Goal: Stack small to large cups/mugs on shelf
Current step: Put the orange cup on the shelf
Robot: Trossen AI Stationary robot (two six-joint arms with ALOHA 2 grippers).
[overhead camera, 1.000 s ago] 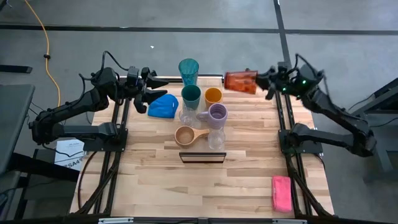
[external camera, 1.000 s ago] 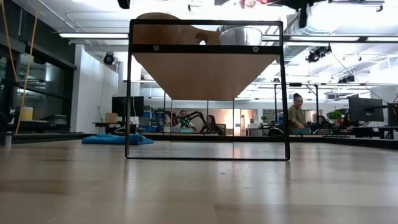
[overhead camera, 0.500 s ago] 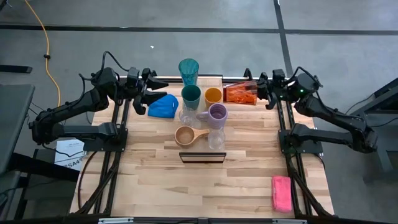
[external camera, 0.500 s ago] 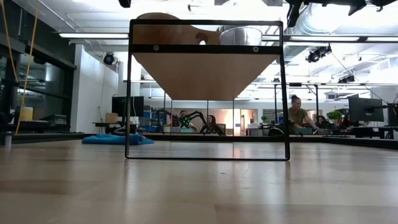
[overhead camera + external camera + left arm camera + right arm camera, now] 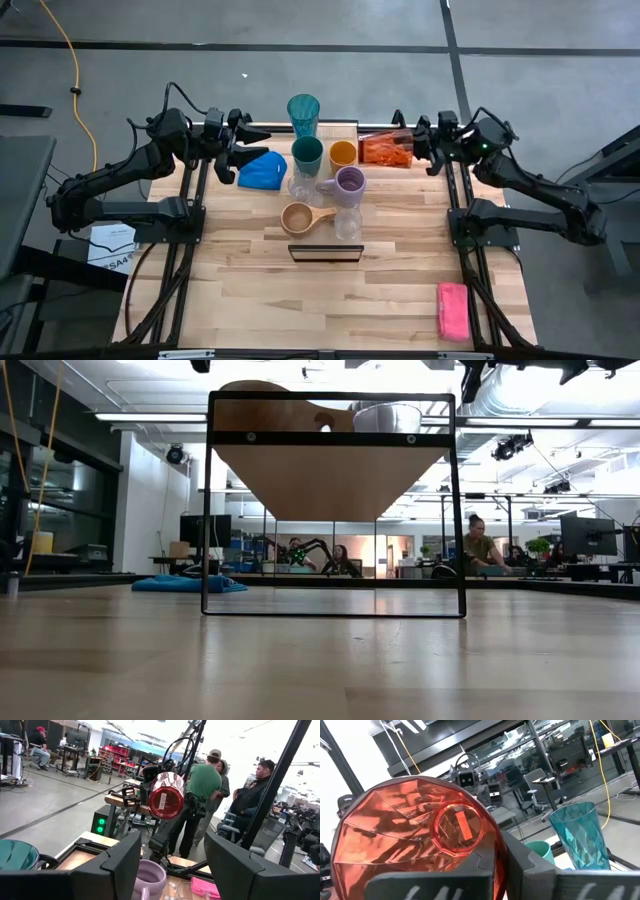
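My right gripper (image 5: 414, 150) is shut on the red cup (image 5: 386, 150) at the table's far right, beside the orange cup (image 5: 342, 153). On the shelf (image 5: 325, 252) stand the teal tumbler (image 5: 303, 112), dark green cup (image 5: 307, 154), lavender mug (image 5: 350, 181), tan mug (image 5: 298, 217) and two clear glasses (image 5: 300, 187) (image 5: 347, 223). My left gripper (image 5: 238, 150) is open and empty at the far left, beside the blue cloth (image 5: 262, 171). In the low view the shelf (image 5: 330, 450) stands on its black frame, with the tan mug (image 5: 265, 405) on top. My right gripper holds the red cup by its wider end (image 5: 406, 151), coming level from the table's right. The cup lies on its side, its base (image 5: 166, 801) pointing toward the table's left, lifted clear of the table. The cup itself hides the place of contact in the right wrist view (image 5: 415, 840).
A pink sponge (image 5: 452, 309) lies near the table's front right corner. Black frame rails run along both table sides (image 5: 455, 200). People stand and sit in the room beyond the table (image 5: 202, 795).
My right gripper has carried the red cup a little toward the table's near edge, bringing it level with the orange cup. It is moving now. The cup stays on its side.
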